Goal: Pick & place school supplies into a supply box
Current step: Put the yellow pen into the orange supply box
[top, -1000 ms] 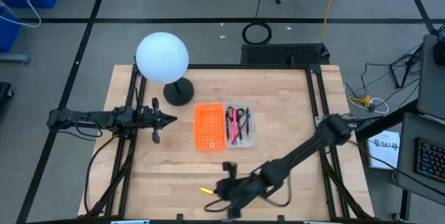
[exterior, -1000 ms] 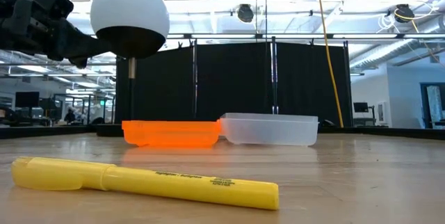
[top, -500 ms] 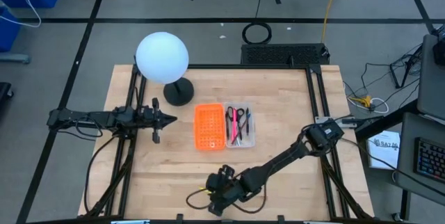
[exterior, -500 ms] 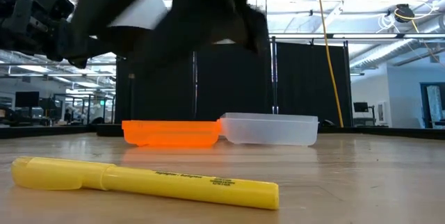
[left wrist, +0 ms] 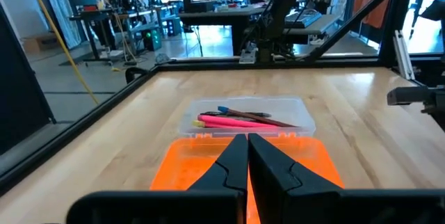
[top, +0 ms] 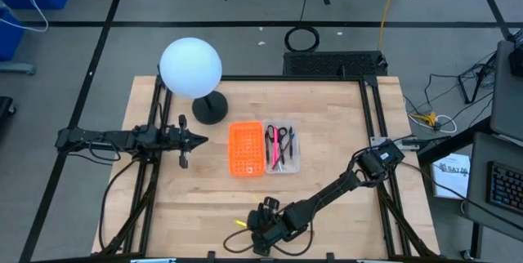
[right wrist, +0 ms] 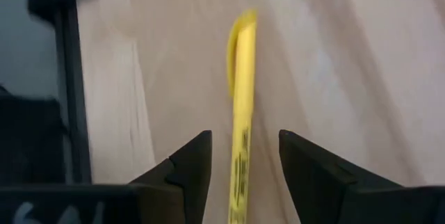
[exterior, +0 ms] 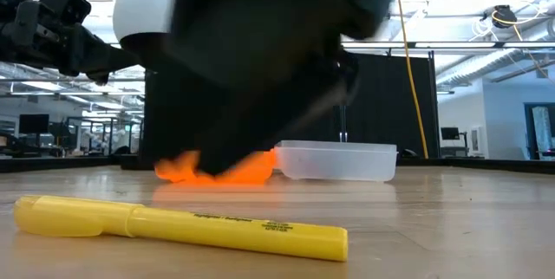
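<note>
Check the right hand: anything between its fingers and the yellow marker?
Nothing: in the right wrist view the right hand is open, straddling the yellow marker, with only bare table in the gaps.

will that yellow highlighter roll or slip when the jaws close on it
The slim yellow plastic highlighter pen looks rigid and light, so it should lift easily. Its rounded barrel lying flat on the smooth wooden table could roll if nudged. The right gripper, jaws open, straddles it, so squeezing probably centres it.
</note>
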